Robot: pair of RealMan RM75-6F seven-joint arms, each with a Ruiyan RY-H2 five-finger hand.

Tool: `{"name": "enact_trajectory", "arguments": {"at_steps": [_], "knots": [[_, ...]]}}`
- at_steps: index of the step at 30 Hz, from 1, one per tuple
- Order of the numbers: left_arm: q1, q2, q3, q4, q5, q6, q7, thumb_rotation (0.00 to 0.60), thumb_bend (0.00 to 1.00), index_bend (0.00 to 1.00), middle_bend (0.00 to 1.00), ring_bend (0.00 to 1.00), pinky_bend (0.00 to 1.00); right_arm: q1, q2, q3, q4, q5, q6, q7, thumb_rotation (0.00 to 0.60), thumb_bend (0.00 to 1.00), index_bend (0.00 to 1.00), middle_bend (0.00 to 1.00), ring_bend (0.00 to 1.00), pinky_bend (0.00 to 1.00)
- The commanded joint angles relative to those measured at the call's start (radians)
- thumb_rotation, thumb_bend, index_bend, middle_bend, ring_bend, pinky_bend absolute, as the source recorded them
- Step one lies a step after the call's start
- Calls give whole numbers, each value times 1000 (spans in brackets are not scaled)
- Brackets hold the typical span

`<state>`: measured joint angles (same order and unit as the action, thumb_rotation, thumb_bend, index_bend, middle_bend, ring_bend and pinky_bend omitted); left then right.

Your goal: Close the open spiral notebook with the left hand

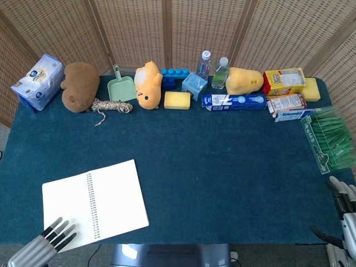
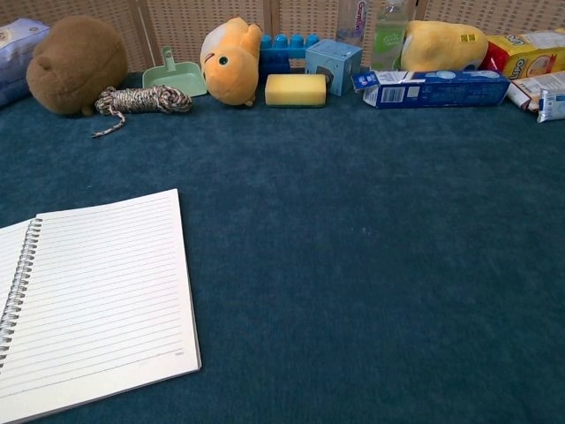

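The spiral notebook (image 1: 94, 203) lies open and flat near the table's front left corner, lined pages up, its wire spine (image 1: 92, 206) running down the middle. The chest view shows its right page (image 2: 101, 287) and spine. My left hand (image 1: 47, 243) is at the bottom left edge of the head view, fingers straight and apart, their tips over the near edge of the left page. It holds nothing. My right hand (image 1: 344, 208) shows only in part at the lower right edge of the table, fingers apart, empty.
Along the back edge stand a tissue pack (image 1: 36, 81), brown plush (image 1: 79, 85), rope coil (image 1: 110, 105), green dustpan (image 1: 122, 86), orange plush (image 1: 148, 84), yellow sponge (image 1: 178, 99), bottles (image 1: 221, 73) and boxes (image 1: 283, 81). A green packet (image 1: 328, 139) lies at the right edge.
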<state>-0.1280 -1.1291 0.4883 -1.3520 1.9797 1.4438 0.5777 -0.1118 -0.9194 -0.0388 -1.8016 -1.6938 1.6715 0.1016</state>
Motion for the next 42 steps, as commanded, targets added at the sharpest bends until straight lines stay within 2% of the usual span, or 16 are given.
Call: {"name": "enact_trajectory", "arguments": {"at_steps": [1, 3, 9, 18, 23, 33, 42], "knots": [[69, -63, -16, 139, 56, 88, -35, 573, 130, 0, 0, 0, 0, 0, 1, 0, 0, -1, 1, 2, 600, 0, 0, 0, 0, 0], [82, -79, -27, 176, 60, 100, -29, 600, 131, 0, 0, 0, 0, -1, 1, 0, 0, -2, 2, 3, 600, 0, 0, 0, 0, 0], [103, -140, -71, 273, 59, 118, -36, 600, 131, 0, 0, 0, 0, -3, 3, -2, 1, -9, 8, 5, 600, 0, 0, 0, 0, 0], [114, -256, -95, 504, 145, 230, -94, 600, 131, 0, 0, 0, 0, -1, 7, 1, 4, 2, 4, 20, 600, 0, 0, 0, 0, 0], [124, -318, -91, 623, 178, 303, -164, 600, 131, 0, 0, 0, 0, -3, 8, 1, 4, 0, 10, 22, 600, 0, 0, 0, 0, 0], [147, -355, -101, 714, 156, 339, -238, 600, 137, 0, 0, 0, 0, 0, 7, -3, 5, -8, 4, 26, 600, 0, 0, 0, 0, 0], [148, -366, -104, 752, 141, 348, -285, 600, 264, 0, 0, 0, 1, 1, 6, -5, 5, -14, 4, 25, 600, 0, 0, 0, 0, 0]]}}
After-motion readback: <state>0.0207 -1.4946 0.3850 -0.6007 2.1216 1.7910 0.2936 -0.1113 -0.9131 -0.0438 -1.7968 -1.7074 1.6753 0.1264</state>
